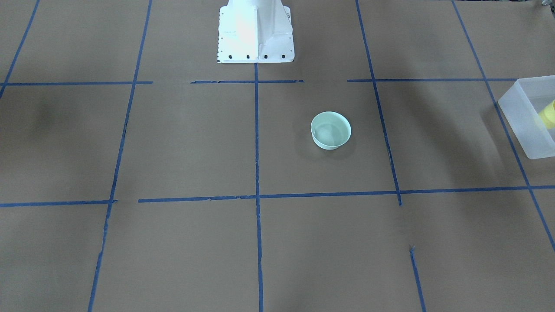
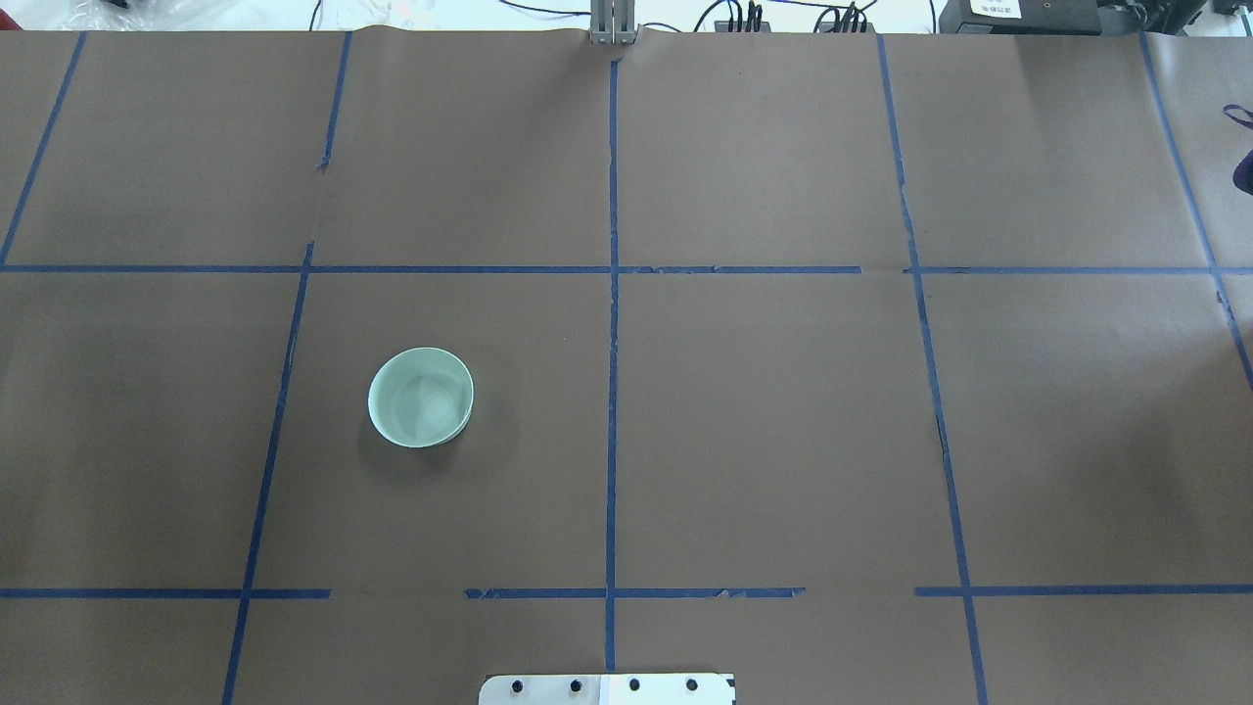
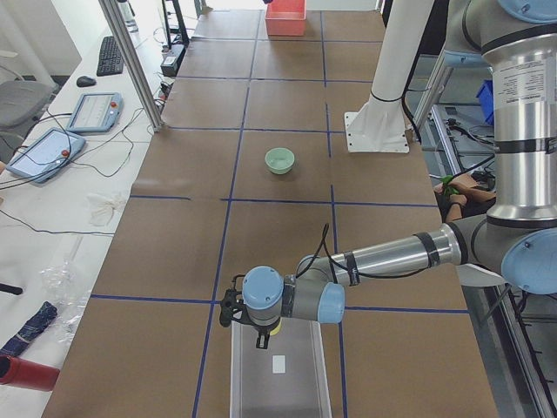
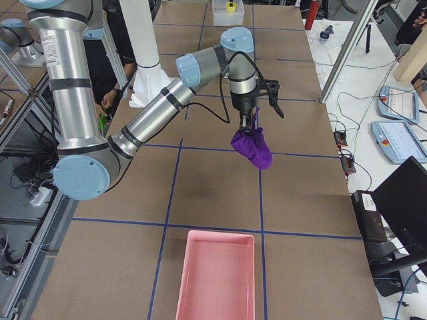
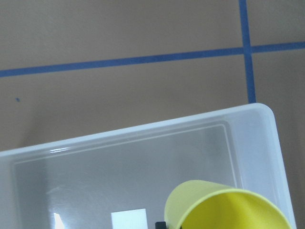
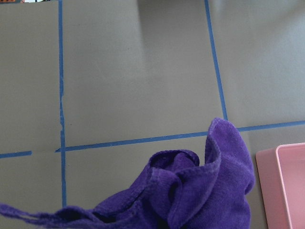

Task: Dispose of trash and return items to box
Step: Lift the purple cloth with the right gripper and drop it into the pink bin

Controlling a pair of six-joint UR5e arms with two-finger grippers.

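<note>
The mint-green bowl (image 1: pixel 331 130) stands upright and alone on the brown table; it also shows in the overhead view (image 2: pixel 421 398) and the left view (image 3: pixel 279 160). My left gripper (image 3: pixel 261 335) hangs over the near end of the translucent box (image 3: pixel 278 379), shut on the yellow cup (image 5: pixel 228 210). The cup is tilted above the box floor (image 5: pixel 119 167). The box (image 1: pixel 522 108) and cup (image 1: pixel 548 113) sit at the front view's right edge. My right gripper (image 4: pixel 249 123) is shut on a purple cloth (image 4: pixel 252 148), which hangs above the table; the cloth fills the bottom of the right wrist view (image 6: pixel 190 195).
A pink tray (image 4: pixel 215 273) lies at the table end on my right, its corner showing in the right wrist view (image 6: pixel 286 186). The white robot base (image 1: pixel 256 32) stands at the table's middle edge. A side bench with tablets (image 3: pixel 43 152) and cables runs along the far side.
</note>
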